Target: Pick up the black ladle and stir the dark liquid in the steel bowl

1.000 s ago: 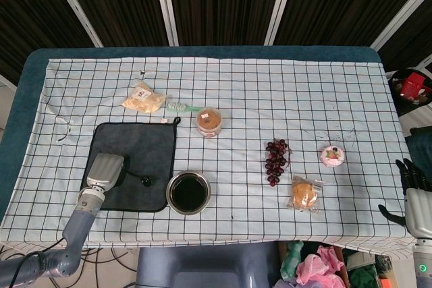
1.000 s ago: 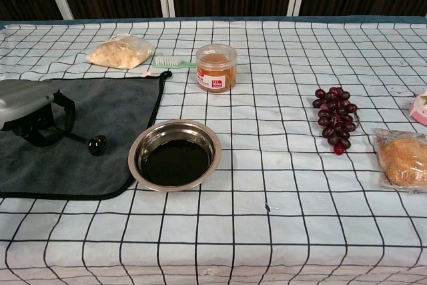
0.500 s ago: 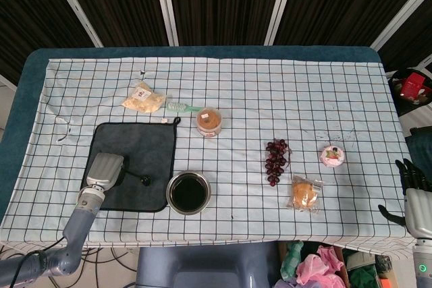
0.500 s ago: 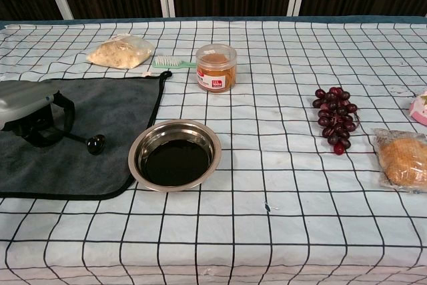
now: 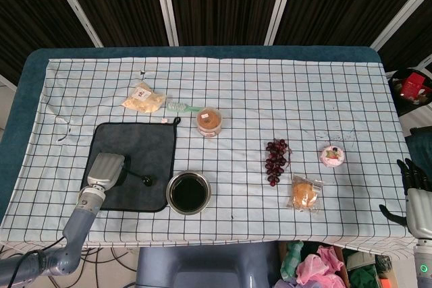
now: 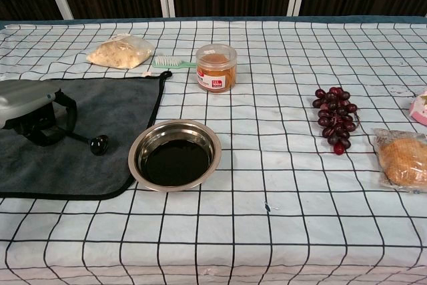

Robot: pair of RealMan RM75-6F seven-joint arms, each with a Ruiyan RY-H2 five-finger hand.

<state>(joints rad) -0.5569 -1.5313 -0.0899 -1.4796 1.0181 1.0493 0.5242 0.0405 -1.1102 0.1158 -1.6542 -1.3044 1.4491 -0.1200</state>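
The black ladle [image 6: 99,143] lies on the grey towel [image 6: 113,105], its small round head [image 5: 146,181] pointing toward the steel bowl. My left hand [image 6: 33,111] rests on the towel with dark fingers curled around the ladle's handle, which is mostly hidden under the hand [image 5: 106,170]. The steel bowl [image 6: 137,165] stands just right of the towel's near corner and holds dark liquid [image 6: 173,161]; in the head view its rim [image 5: 169,192] is a short way from the ladle head. My right hand [image 5: 415,190] hangs beyond the table's right edge, fingers apart and holding nothing.
A lidded jar [image 6: 216,68], a green brush [image 6: 170,62] and a bag of pale snacks [image 6: 120,50] lie behind the towel. Dark grapes [image 6: 337,118], a bagged bun [image 6: 403,158] and a pink packet [image 5: 331,156] sit on the right.
The ladle head shifted a few pixels back and forth on the towel in my left hand's hold. The right hand has not moved.
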